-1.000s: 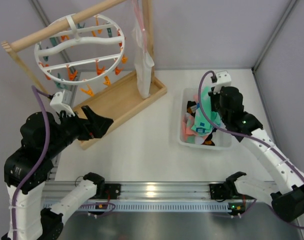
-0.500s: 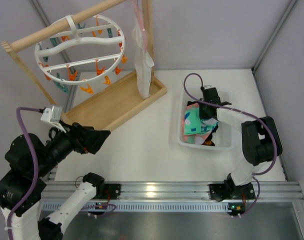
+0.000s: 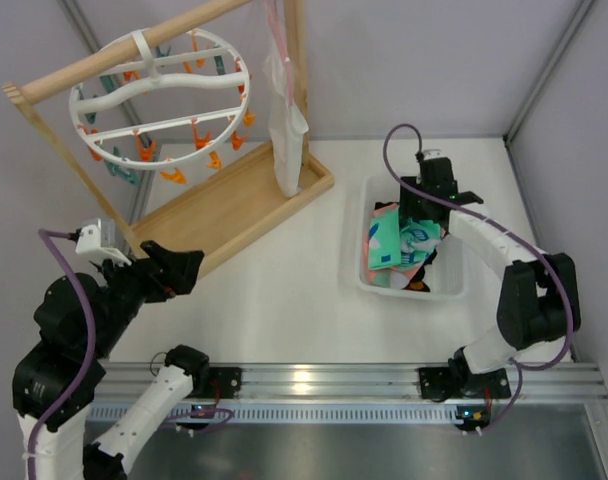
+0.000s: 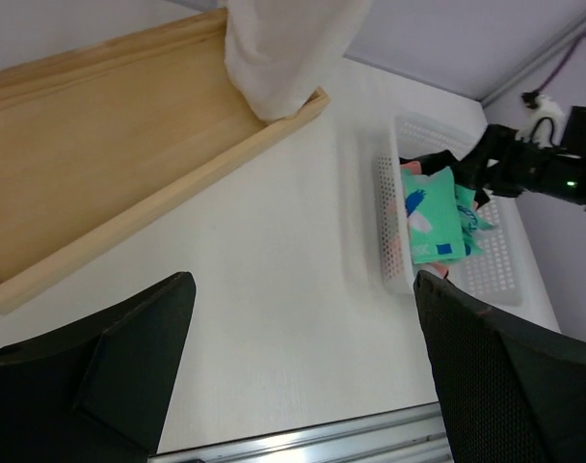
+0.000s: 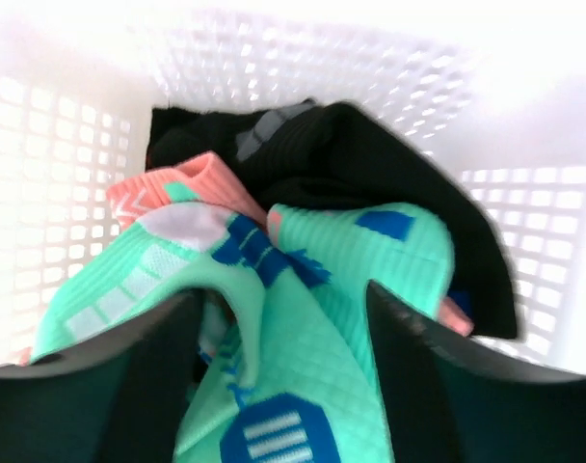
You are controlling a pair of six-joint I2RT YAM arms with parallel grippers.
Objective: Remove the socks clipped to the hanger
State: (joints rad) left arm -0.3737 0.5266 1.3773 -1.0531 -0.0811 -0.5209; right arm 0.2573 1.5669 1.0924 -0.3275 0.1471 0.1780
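Hanger (image 3: 162,127) looks bare: only clips, 0 socks. Socks (image 3: 396,248) heaped in the white basket (image 3: 446,291) on the counter (image 3: 294,270). Right hand (image 3: 422,205) above them, fingers spread; left hand (image 3: 184,266) wide, empty. Looks barely begun.

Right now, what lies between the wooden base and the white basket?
Only bare white table between wooden base and basket, shown in top external and left wrist views.

socks (image 3: 394,245) in basket (image 3: 446,287), hanger (image 3: 159,127) — seemingly — on rail (image 3: 54,78)
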